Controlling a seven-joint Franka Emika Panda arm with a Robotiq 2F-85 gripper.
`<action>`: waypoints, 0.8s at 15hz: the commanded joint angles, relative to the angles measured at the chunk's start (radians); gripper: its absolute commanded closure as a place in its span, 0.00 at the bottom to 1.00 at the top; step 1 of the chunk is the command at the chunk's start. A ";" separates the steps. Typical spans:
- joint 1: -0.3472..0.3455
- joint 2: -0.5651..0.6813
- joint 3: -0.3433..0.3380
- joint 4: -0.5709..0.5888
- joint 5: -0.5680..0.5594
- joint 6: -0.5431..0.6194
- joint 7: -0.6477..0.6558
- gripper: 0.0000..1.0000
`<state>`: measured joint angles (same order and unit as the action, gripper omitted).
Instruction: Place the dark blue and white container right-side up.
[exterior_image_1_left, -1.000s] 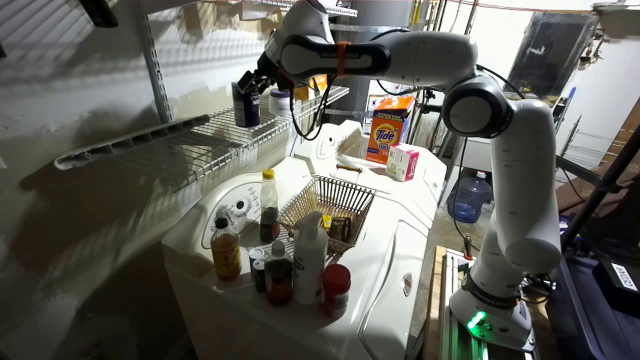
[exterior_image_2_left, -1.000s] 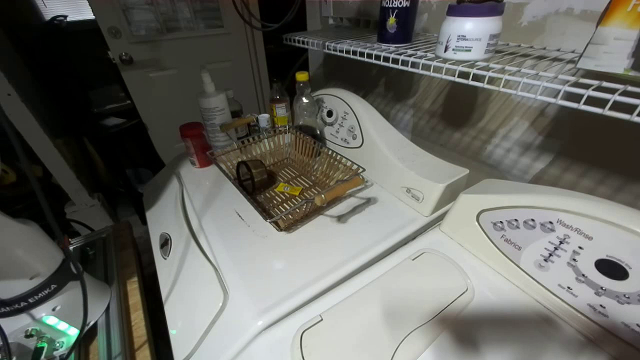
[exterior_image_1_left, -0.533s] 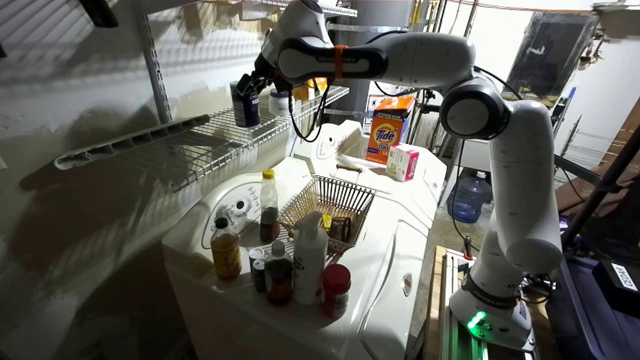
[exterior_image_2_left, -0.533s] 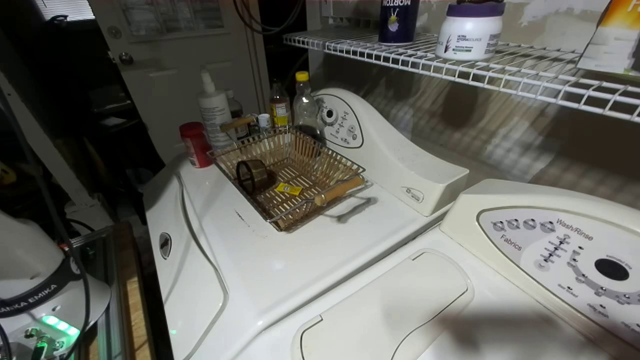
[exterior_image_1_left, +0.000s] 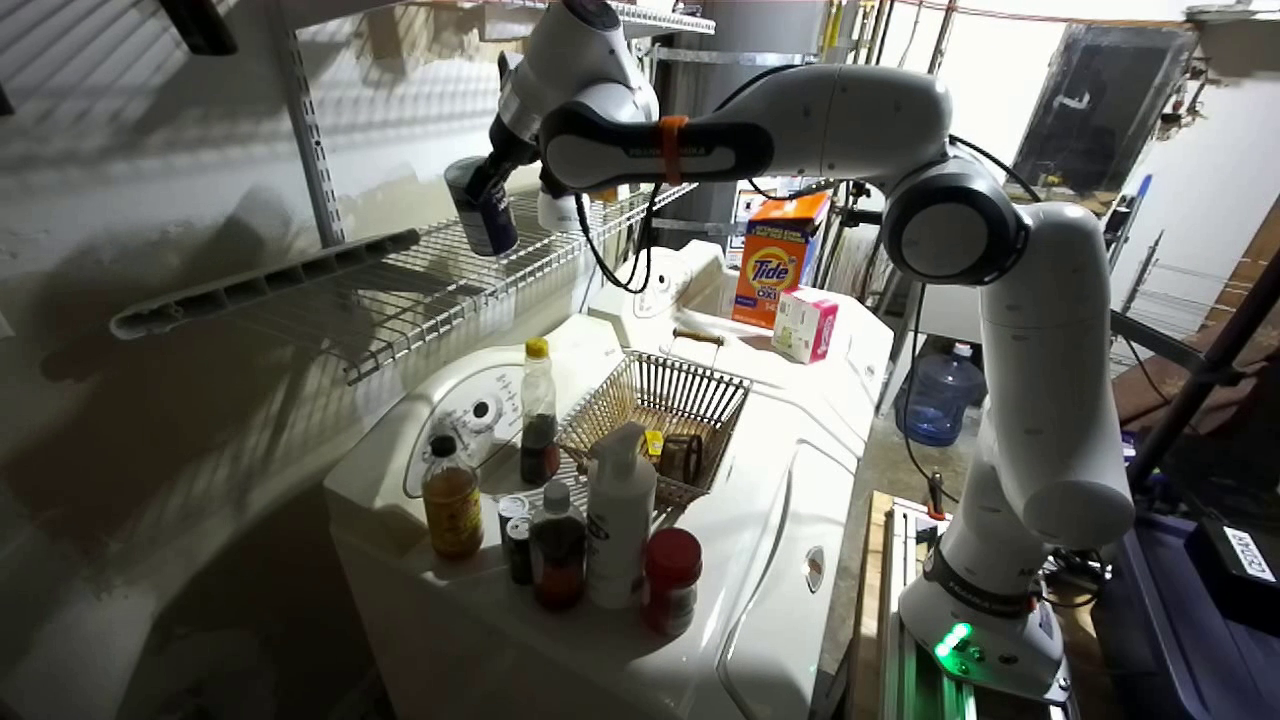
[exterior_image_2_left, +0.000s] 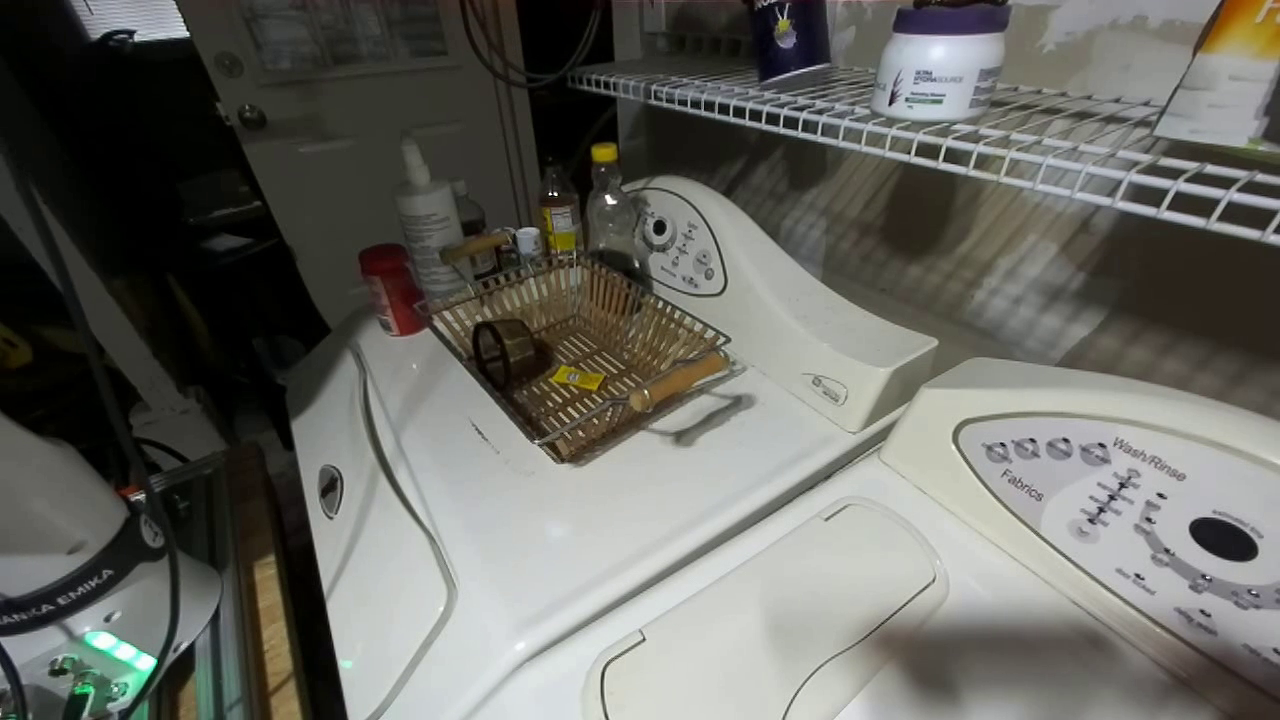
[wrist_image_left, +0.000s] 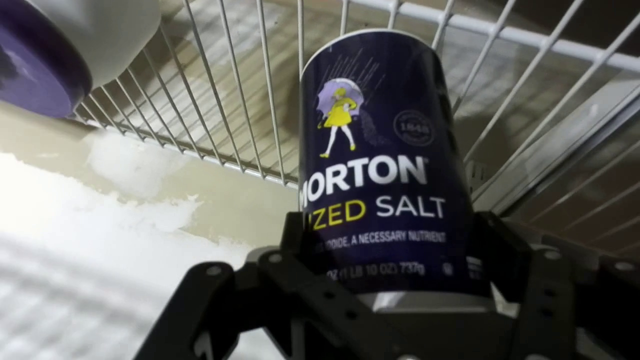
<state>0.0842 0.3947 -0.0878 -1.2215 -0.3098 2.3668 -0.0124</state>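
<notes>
The dark blue and white container is a Morton salt canister (exterior_image_1_left: 485, 220) at the wire shelf (exterior_image_1_left: 450, 265). It is upside down and tilted; in an exterior view the printed girl (exterior_image_2_left: 783, 28) shows on its lower half. My gripper (exterior_image_1_left: 487, 183) is shut around the canister's upper part. In the wrist view the canister (wrist_image_left: 380, 130) sits between both fingers of the gripper (wrist_image_left: 390, 227), its white-grey end near the palm. I cannot tell whether its lower rim touches the shelf wires. The gripper is out of view in an exterior view where only the lower canister shows.
A white jar with purple lid (exterior_image_2_left: 940, 70) stands beside the canister; it also shows in the wrist view (wrist_image_left: 110, 40). An orange box (exterior_image_2_left: 1230, 80) is farther along the shelf. A grey plastic strip (exterior_image_1_left: 270, 280) lies at the shelf's end. A basket (exterior_image_1_left: 650, 400) and several bottles stand below.
The canister stood nearly vertical a second ago and is now tilted, its upper end leaning away from the arm. My gripper and wrist have turned with it.
</notes>
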 joint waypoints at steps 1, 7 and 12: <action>0.021 -0.015 -0.005 -0.037 -0.077 -0.042 -0.101 0.41; 0.075 -0.017 -0.020 -0.083 -0.224 -0.027 -0.186 0.41; 0.120 -0.020 -0.029 -0.142 -0.400 -0.010 -0.203 0.41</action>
<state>0.1836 0.3938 -0.0911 -1.2728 -0.6178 2.3690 -0.1910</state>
